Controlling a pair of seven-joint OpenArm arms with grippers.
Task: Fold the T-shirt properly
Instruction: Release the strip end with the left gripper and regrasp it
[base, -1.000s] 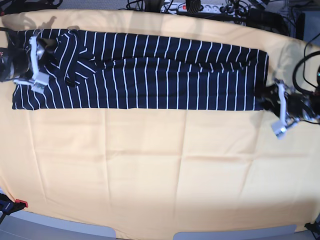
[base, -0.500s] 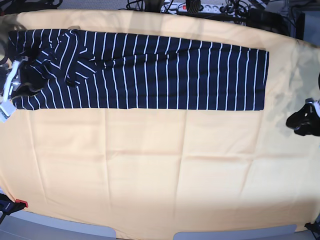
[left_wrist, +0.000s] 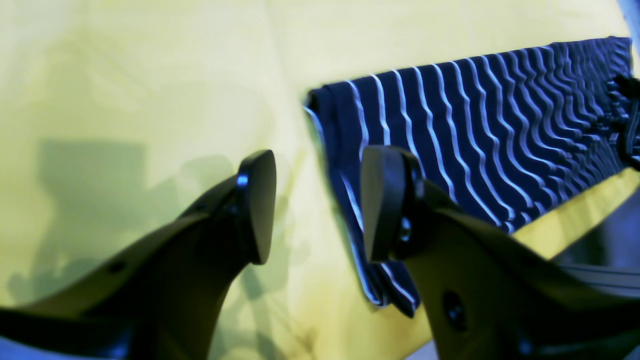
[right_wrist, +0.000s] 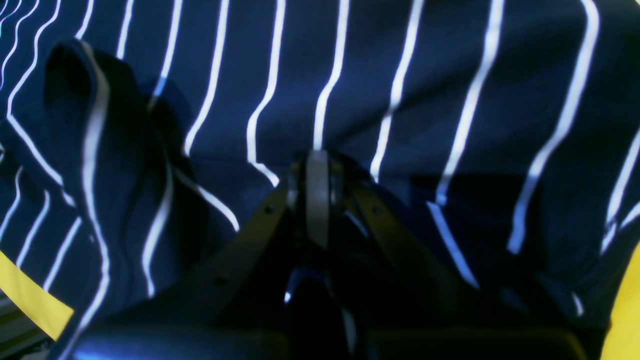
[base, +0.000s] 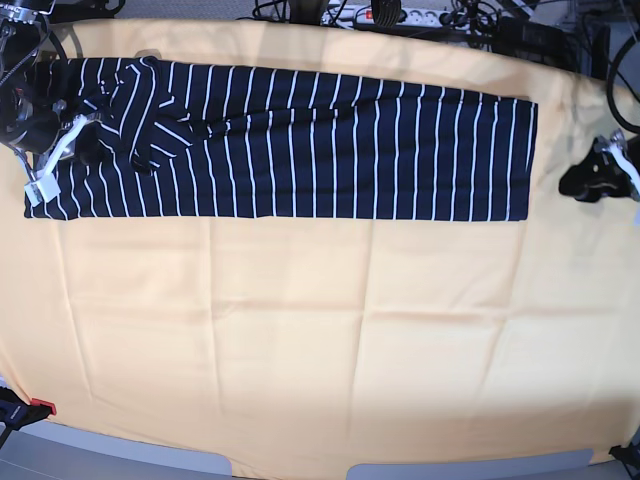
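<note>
T-shirt look: I see one T-shirt, dark navy with thin white pinstripes, folded into a long narrow band; the stripes run across its short width.
T-shirt surface: mostly flat, but one end in the base view's left is bunched, with a folded-over flap whose stripes slant.
T-shirt place: it lies along the far part of the counter, on the yellow-orange cloth that covers it, stretching nearly from one side to the other.
Left gripper: my wrist view shows its fingers spread with nothing between them, hovering over the yellow cloth just beside the T-shirt's short end.
Right gripper: fingers pressed together, right over the striped fabric at the bunched end; I cannot tell whether any cloth is pinched.
Count: one T-shirt, one yellow-orange cloth, two grippers.
Background: cables and a power strip behind the counter.
</note>
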